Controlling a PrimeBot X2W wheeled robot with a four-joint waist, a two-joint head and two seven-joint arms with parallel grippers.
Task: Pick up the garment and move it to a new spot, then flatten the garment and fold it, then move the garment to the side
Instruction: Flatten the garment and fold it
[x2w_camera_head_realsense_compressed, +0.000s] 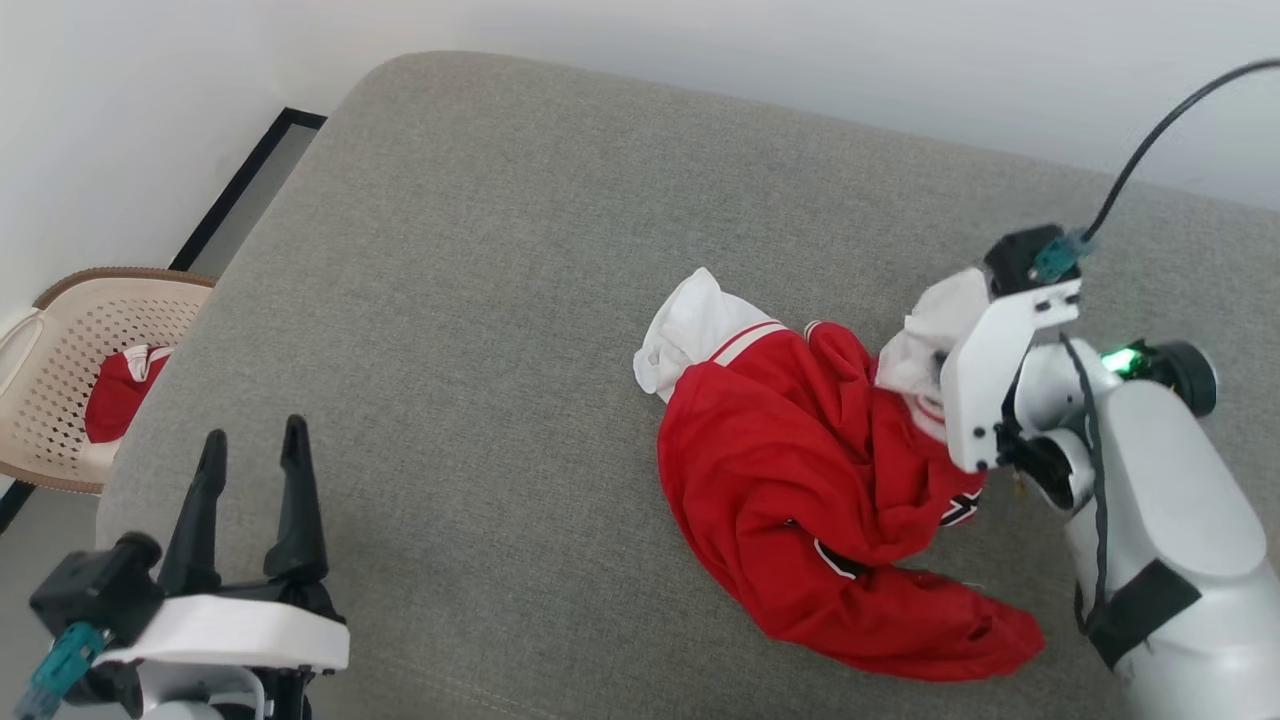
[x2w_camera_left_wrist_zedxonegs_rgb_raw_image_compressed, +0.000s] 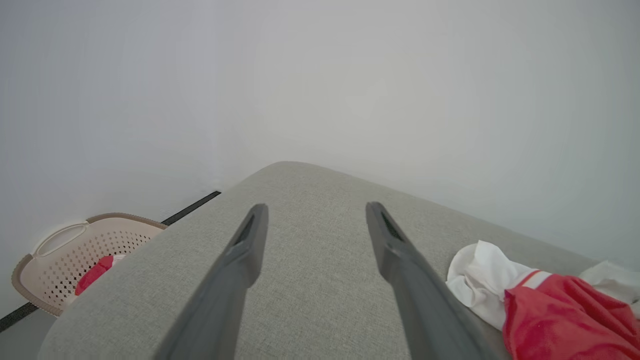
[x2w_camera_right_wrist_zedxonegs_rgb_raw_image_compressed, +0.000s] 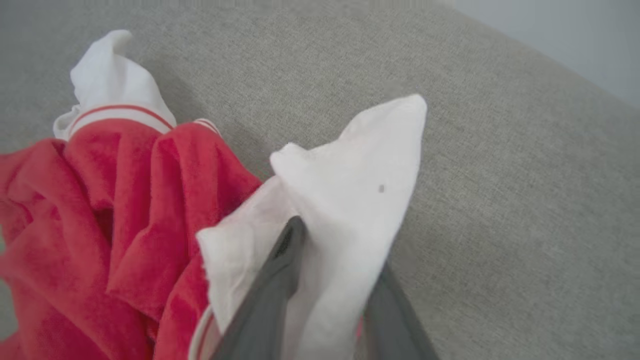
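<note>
The garment (x2w_camera_head_realsense_compressed: 800, 480) is lying crumpled on the grey cushion's (x2w_camera_head_realsense_compressed: 480, 300) right side. The right gripper (x2w_camera_right_wrist_zedxonegs_rgb_raw_image_compressed: 337, 245) is pinching its white sleeve, and the left gripper (x2w_camera_head_realsense_compressed: 254, 432) is hovering wide open and empty — moving, flattening and folding are all remaining.

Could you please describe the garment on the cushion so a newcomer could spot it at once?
On the wide grey cushion, toward its right side, lies the garment: a crumpled red jersey with white sleeves and striped trim. Unlike the red cloth in the beige basket left of the cushion, it has one sleeve between the fingers of the right gripper.
</note>
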